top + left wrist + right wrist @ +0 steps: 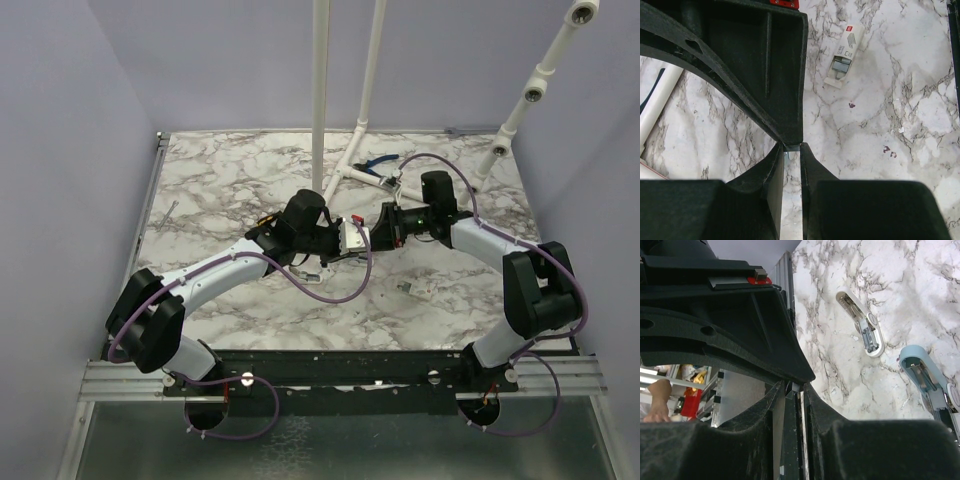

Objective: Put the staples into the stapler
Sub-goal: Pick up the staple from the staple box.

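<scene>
Marble tabletop (230, 180), lilac walls (60, 150). We count two staplers, blue-green stapler (920, 367) and white stapler (862, 325), one staple box (842, 55). Left fingers (830, 185) pinch a silvery bit (790, 155); right fingers (840, 440), can't tell.

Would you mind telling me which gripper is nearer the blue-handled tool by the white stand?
Right, narrowly. The right gripper sits straight on the near side of the blue-handled tool; the left gripper, meeting it tip to tip, lies further left.

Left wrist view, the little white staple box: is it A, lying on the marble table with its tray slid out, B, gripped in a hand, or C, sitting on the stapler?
A: the staple box lies on the marble table, tray slid out, grey staples showing, nothing gripping it.
</scene>
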You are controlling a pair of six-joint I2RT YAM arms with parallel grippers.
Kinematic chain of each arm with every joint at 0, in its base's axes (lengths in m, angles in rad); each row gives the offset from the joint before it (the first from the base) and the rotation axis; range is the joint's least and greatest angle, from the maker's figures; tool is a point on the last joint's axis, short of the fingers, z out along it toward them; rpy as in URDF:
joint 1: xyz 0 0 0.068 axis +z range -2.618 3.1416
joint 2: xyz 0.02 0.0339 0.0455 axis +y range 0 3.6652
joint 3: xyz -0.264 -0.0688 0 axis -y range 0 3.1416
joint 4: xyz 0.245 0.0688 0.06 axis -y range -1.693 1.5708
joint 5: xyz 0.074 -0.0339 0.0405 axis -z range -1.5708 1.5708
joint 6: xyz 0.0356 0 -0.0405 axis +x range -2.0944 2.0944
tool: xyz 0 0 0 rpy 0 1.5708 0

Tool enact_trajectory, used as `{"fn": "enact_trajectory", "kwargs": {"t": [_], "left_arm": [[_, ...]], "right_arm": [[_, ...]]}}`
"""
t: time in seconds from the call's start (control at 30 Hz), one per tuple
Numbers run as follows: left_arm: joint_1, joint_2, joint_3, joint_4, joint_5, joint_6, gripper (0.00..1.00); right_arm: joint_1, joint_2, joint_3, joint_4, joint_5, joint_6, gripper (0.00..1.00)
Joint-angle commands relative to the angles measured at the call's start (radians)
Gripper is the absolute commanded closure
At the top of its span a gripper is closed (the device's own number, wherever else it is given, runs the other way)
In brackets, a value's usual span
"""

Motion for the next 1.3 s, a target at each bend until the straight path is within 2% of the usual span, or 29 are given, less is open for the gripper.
{"fn": "enact_trajectory", "kwargs": {"t": [0.0, 0.6, 1.27], "left_arm": [[-0.006, -0.004, 0.009, -0.001, 0.029, 0.015, 0.89], [-0.006, 0.001, 0.008, -0.001, 0.032, 0.017, 0.89], [-0.007, 0.007, 0.013, -0.001, 0.030, 0.014, 0.87]], "right_arm": [[0.006, 0.008, 0.029, -0.080, -0.023, -0.054, 0.75], [0.006, 0.014, 0.029, -0.069, -0.029, -0.040, 0.78], [0.006, 0.007, 0.010, -0.010, -0.014, 0.008, 0.89]]}}
